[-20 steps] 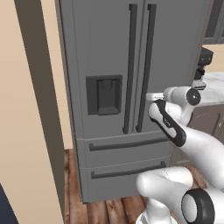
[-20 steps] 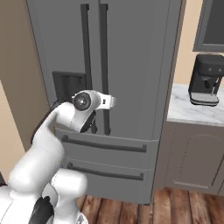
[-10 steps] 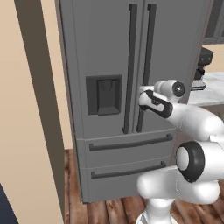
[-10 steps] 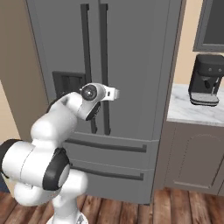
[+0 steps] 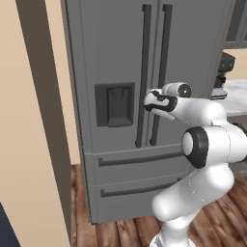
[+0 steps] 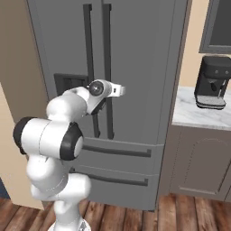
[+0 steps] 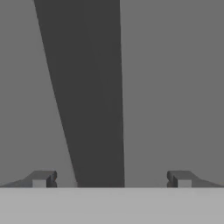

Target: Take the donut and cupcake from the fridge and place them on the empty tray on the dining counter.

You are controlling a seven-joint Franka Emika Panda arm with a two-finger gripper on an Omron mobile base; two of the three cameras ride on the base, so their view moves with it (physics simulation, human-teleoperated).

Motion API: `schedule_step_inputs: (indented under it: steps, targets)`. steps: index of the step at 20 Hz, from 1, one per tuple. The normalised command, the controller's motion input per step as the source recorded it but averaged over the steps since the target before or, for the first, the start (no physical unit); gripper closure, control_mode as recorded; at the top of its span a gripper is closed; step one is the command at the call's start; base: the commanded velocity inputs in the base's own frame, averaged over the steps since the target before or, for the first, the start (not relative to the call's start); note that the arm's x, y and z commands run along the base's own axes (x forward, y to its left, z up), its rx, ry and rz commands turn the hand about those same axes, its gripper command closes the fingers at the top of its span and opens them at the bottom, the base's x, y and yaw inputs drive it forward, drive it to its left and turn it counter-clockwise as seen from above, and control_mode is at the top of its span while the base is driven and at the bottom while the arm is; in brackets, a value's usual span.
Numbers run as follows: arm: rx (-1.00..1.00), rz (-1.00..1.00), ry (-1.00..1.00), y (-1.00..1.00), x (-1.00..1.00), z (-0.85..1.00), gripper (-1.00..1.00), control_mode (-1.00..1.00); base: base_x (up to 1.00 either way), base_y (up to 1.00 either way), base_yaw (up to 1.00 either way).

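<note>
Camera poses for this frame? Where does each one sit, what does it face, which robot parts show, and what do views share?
Left base view: behind the arm's left, facing the closed fridge; arm rises lower right.
Right base view: behind its right, same fridge, coffee machine alongside; arm lower left.
Hand view: on the hand, looking along the open end effector at a dark door handle; both fingertips show.
Shared: base views both show fridge, handles, arm.

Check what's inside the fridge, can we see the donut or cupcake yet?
No. Both fridge doors are shut, so the inside is hidden. The open gripper straddles a dark door handle.
</note>
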Motion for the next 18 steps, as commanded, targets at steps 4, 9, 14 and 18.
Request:
schedule_step_inputs:
  steps: [4,9,14,18]
  targets:
    - [0.0,0.0,0.0,-0.21,0.58,-0.07,-1.0,-1.0,0.0,0.0,0.0]
    - [0.0,0.0,-0.01,-0.21,0.63,-0.07,-1.0,-1.0,0.0,0.0,0.0]
    - [0.0,0.0,-0.05,-0.06,0.66,-0.14,1.0,-1.0,0.0,0.0,0.0]
    - [0.0,0.0,0.01,-0.01,0.16,0.0,1.0,-1.0,0.0,0.0,0.0]
